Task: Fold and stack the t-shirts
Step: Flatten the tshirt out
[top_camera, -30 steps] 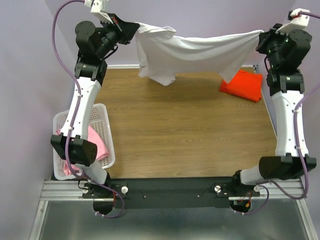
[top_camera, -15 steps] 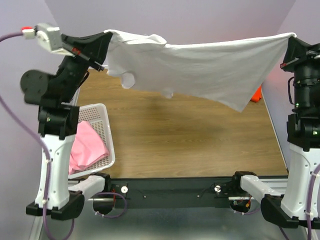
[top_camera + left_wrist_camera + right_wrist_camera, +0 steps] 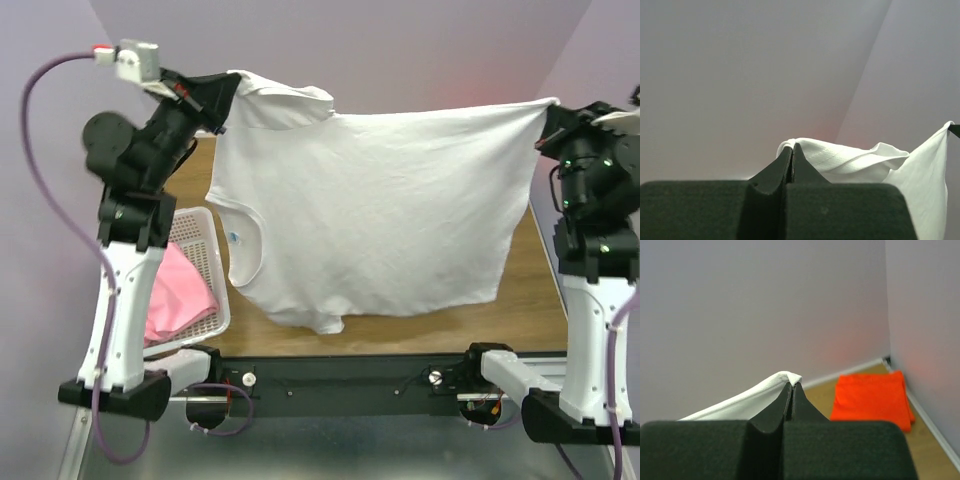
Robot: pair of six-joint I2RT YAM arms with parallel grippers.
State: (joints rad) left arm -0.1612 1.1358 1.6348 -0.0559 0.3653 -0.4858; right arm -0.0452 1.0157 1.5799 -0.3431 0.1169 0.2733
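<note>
The white t-shirt hangs spread in the air between both arms, its lower hem near the table's front edge. My left gripper is shut on its upper left corner, and the pinched cloth shows past the jaws in the left wrist view. My right gripper is shut on the upper right corner, at the jaw tips. A folded orange-red t-shirt lies at the table's far right, hidden in the top view. The pink t-shirt sits in the basket.
A white lattice basket stands at the table's left edge beside the left arm. The wooden table shows at the right of the hanging shirt. Purple walls close the back and both sides.
Both arms have pulled back toward the near edge and the white shirt has dropped open, now hanging flat and wide where it was bunched and stretched high at the back.
</note>
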